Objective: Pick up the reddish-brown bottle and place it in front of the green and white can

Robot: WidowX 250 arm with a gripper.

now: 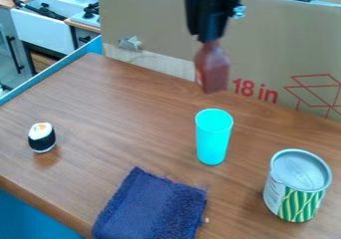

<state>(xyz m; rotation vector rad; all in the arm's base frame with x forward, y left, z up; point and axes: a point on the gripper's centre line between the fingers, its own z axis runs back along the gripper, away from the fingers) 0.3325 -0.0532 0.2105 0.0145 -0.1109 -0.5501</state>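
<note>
Black gripper (208, 38): hanging at 12 o'clock in the view, narrowed around the top of a reddish-brown block (212, 69) and holding it.
Reddish-brown block: hanging below the gripper with its wider end down, leaning slightly; its exact kind is not showing clearly.
Grip and lift: both are looking done, as the block is hanging clear of the wooden table (120, 108); setting it down and letting go are not yet done.
Turquoise cup (214, 138): standing upright at 6 o'clock from the block, apart from it; of the things on the table it is sitting nearest and most in the way. Whether it is standing directly underneath, one cannot tell.
Lidded can (297, 185): standing upright at 4 o'clock from the cup, its grey top facing up and green stripes showing on its side.
Dark blue cloth (153, 208): lying flat at 7 o'clock from the cup.
Sushi piece (42, 137): resting at 9 o'clock, well apart from the cup.
Cardboard panel (160, 24): standing upright along the table's far edge, behind the block, and limiting room towards 12 o'clock.
</note>
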